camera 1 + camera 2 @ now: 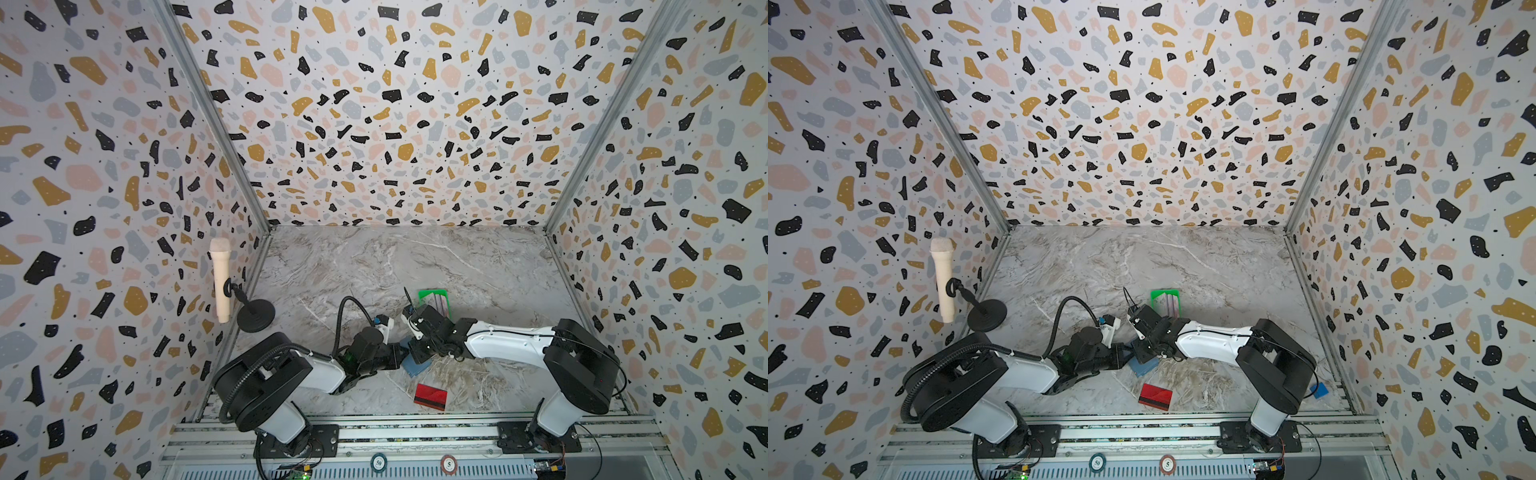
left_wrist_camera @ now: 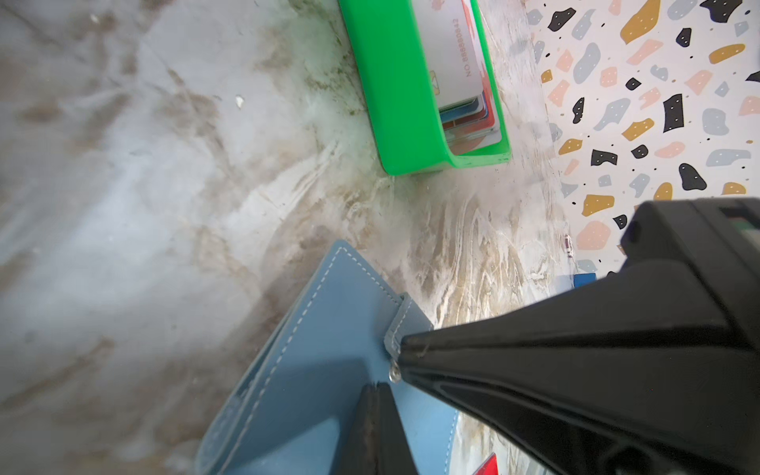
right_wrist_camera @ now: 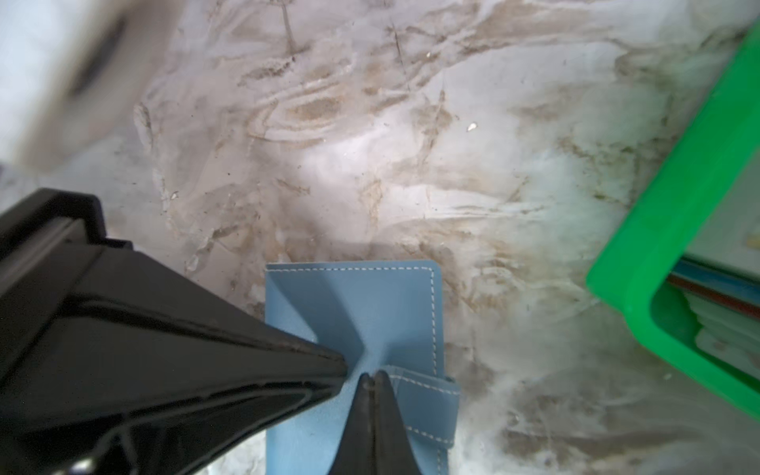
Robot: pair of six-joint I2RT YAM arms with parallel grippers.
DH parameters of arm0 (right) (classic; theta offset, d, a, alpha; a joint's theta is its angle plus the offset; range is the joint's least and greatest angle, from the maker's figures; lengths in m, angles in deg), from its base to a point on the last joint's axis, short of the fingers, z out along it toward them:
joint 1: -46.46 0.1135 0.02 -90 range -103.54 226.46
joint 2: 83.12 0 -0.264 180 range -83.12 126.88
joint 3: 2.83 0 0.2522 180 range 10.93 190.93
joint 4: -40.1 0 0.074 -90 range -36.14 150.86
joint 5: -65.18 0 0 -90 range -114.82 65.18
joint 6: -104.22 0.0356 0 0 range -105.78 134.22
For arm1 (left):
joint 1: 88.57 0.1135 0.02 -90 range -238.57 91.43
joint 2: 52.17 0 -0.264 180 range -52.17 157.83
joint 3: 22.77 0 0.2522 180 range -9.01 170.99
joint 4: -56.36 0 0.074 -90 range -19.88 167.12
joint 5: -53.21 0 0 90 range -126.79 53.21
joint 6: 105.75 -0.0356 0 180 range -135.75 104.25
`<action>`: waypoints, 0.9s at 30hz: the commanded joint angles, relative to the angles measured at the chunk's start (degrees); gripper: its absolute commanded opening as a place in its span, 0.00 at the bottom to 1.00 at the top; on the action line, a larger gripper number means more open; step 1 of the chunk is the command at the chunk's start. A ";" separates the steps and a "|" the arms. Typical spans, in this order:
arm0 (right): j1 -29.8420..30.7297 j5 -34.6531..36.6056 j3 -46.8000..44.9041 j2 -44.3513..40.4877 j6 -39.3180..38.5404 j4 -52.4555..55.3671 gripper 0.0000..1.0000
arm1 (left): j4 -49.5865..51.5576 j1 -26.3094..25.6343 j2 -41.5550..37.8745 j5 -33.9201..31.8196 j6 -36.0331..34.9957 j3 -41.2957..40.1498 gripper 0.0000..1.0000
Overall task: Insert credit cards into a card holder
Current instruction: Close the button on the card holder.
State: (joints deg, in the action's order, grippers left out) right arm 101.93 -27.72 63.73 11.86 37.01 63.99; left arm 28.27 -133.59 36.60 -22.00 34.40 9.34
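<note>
In both top views the dusty-blue card holder (image 1: 415, 366) lies on the marble-patterned table (image 1: 374, 266), near the front and about midway across. The left arm (image 1: 316, 370) and right arm (image 1: 507, 340) reach inward and meet above it. A red card (image 1: 431, 397) with a dark stripe lies flat just in front of the holder, apart from it. Behind the arms stands a green tray (image 1: 424, 294). A cream microphone (image 1: 220, 278) on a black stand sits at the left wall. Two round chips on the front rail read "50" (image 1: 378, 462) and "5" (image 1: 448, 464).

In the left wrist view the left gripper (image 2: 376, 386) has its jaws pressed together with nothing between them, the tips resting on the holder's blue cover. The right gripper (image 2: 404, 354) comes in from the side, its tip at the end of the snap tab (image 2: 407, 316), just above the metal snap stud (image 2: 395, 374). The tray holds a stack of cards (image 2: 452, 53) – the top white one reads "NO." and a run of digits starting with eights, the last ones unclear.

In the right wrist view the right gripper's jaws also stand closed, tips down on the folded, white-stitched holder where the tab begins – whether they nip the tab cannot be told. The left gripper's tip touches the cover right beside them.
</note>
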 commanded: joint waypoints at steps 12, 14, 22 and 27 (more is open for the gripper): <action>1.40 -1.27 -4.22 -0.72 1.06 3.40 0.00 | -2.71 0.80 2.54 1.28 0.17 -1.91 0.00; 1.33 -1.25 -4.87 -0.94 1.32 3.42 0.00 | -2.80 0.86 2.62 1.17 1.74 -1.99 0.00; 1.25 -2.28 -6.04 -2.56 1.21 2.75 0.00 | -2.96 0.81 2.96 1.12 2.00 -2.00 0.00; 1.27 -3.38 -6.02 -1.90 1.39 1.50 0.00 | -3.19 0.85 2.88 1.36 2.14 -2.00 0.00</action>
State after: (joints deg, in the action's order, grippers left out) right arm 102.58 -27.65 59.51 9.24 37.75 60.75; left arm 24.27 -132.95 38.33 -20.52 36.37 8.38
